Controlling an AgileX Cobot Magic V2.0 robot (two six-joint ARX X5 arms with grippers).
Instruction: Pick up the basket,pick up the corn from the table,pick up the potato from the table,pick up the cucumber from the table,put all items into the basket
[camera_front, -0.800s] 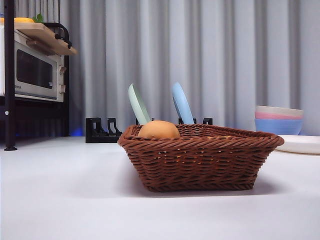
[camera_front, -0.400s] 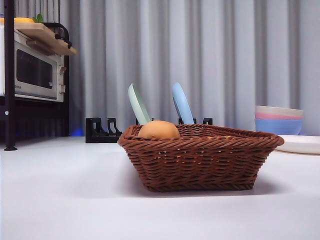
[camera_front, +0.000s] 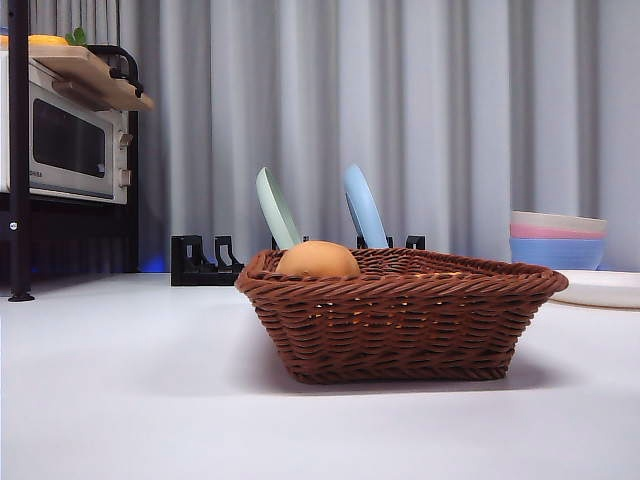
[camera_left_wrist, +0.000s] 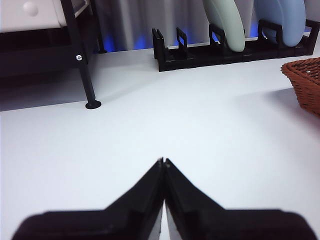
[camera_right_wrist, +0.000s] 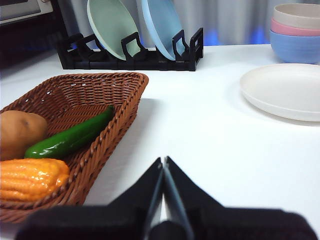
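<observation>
Across the front view you see the wide, shallow basket of dark brown woven wicker (camera_front: 400, 315) sitting flat on the plain white tabletop (camera_front: 130, 400), with the top of the smooth tan potato (camera_front: 317, 260) rising above its braided rim at one end. Behind the basket a black dish rack (camera_front: 205, 262) holds a pale green plate (camera_front: 277, 208) and a pale blue plate (camera_front: 364, 206) on edge. Off to one side you find stacked pastel bowls (camera_front: 558, 240) and a flat cream plate (camera_front: 600, 288); on the other side a white microwave oven (camera_front: 65, 145) stands on a black shelf frame. No arm shows in this view.

From the left wrist view you see the left gripper (camera_left_wrist: 163, 161) with its two black jaws pressed together, holding nothing, above bare table. Only a corner of the basket (camera_left_wrist: 305, 80) shows, well apart from the jaws.

From the right wrist view you see the right gripper (camera_right_wrist: 163, 161) with its jaws likewise closed together and empty, over the table just beside the basket (camera_right_wrist: 125, 107). Inside the basket lie the potato (camera_right_wrist: 20, 131), the glossy dark green cucumber (camera_right_wrist: 70, 137) resting along the near wall, and the ridged orange-yellow corn (camera_right_wrist: 30, 179) touching the cucumber's end. All three items are in the basket
</observation>
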